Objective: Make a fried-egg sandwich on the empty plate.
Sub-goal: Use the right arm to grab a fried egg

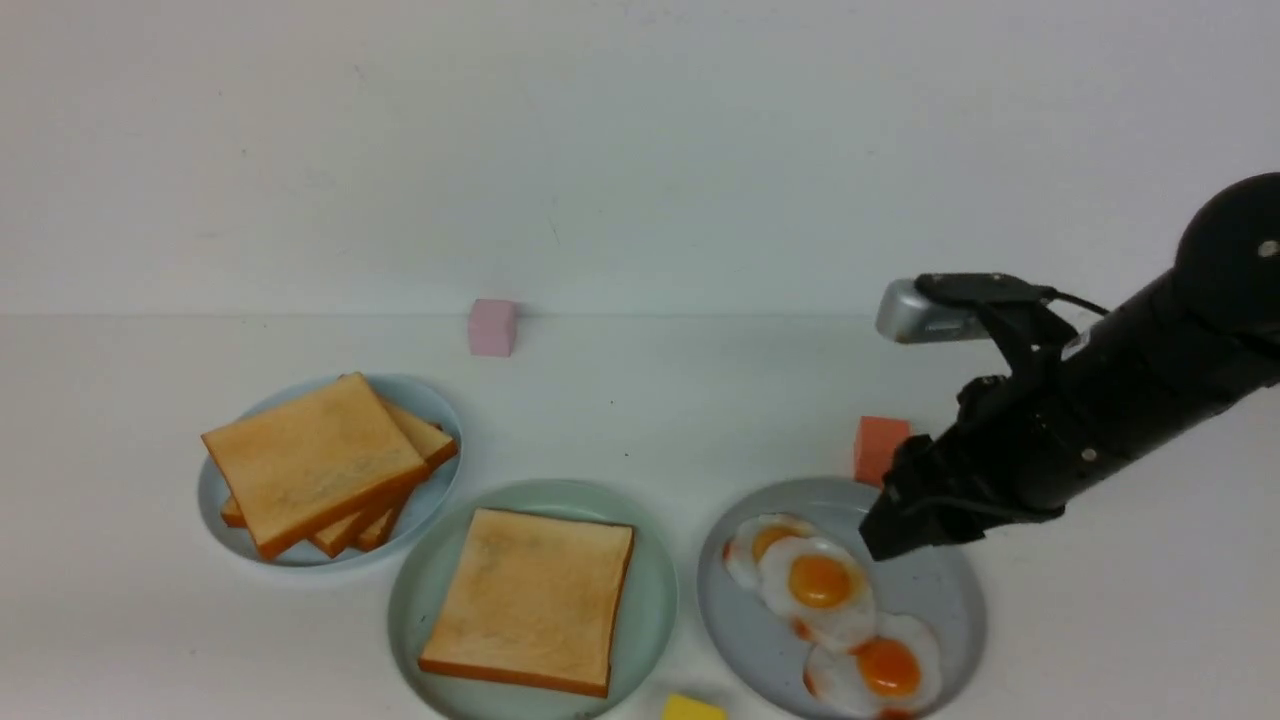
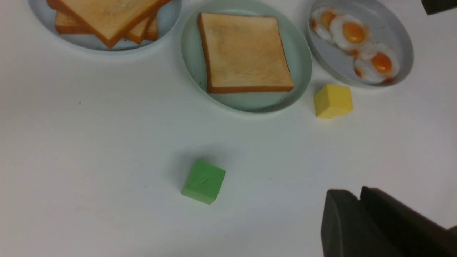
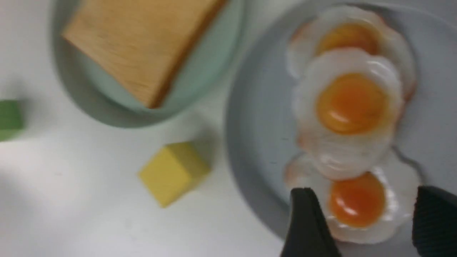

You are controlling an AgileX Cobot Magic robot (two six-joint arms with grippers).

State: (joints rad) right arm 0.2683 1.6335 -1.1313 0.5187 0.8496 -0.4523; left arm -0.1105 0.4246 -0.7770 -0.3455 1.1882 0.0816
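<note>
Golden-brown toast (image 1: 527, 598) on mint-green plate (image 1: 652, 600); white, orange-yolked eggs (image 1: 820, 585).

A robotics test bench, it seems: plain white tabletop (image 1: 700, 400) and white wall (image 1: 640, 150), glossy toy fried eggs (image 1: 820, 582), small pink cube (image 1: 492, 327), black jointed robot arm (image 1: 1120, 420).

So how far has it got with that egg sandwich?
Done: one toast slice lies on the mint-green plate. In hand: the right gripper, jaws open and empty, hangs over the fried eggs on the grey-blue plate. Left: an egg onto that slice, then a second slice from the toast pile on top.
</note>
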